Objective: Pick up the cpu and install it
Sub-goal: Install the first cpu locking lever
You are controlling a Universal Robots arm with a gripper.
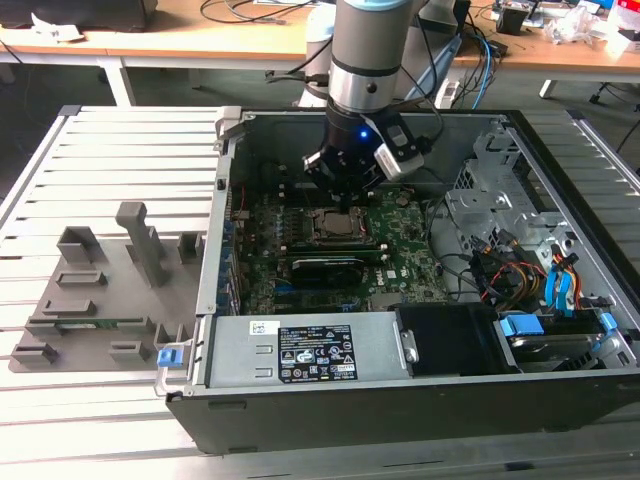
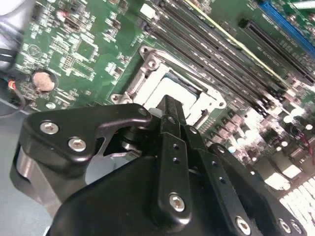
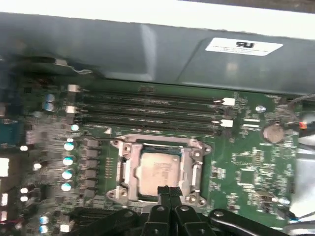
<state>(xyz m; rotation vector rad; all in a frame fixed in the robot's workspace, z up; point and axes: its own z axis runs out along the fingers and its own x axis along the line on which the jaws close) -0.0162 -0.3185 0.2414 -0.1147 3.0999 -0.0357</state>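
Observation:
The cpu (image 3: pixel 156 169), a pale silver square, lies flat inside the metal-framed socket (image 3: pixel 127 167) on the green motherboard. In the second wrist view the cpu (image 2: pixel 166 89) is partly covered by my black fingers. My gripper (image 3: pixel 168 191) is shut, its two slim fingers pressed together with nothing between them. The gripper's tips (image 2: pixel 170 104) sit over one edge of the chip; I cannot tell whether they touch it. In the exterior view the gripper (image 1: pixel 345 203) hangs straight down into the open computer case, right above the socket (image 1: pixel 335 223).
Memory slots (image 3: pixel 147 108) run alongside the socket, and a coin battery (image 3: pixel 272 132) sits to one side. Case walls (image 1: pixel 215 250), a power supply (image 1: pixel 300 350) and cable bundles (image 1: pixel 520 270) surround the board. A grey holder tray (image 1: pixel 100 290) lies on the slatted table at the exterior view's left.

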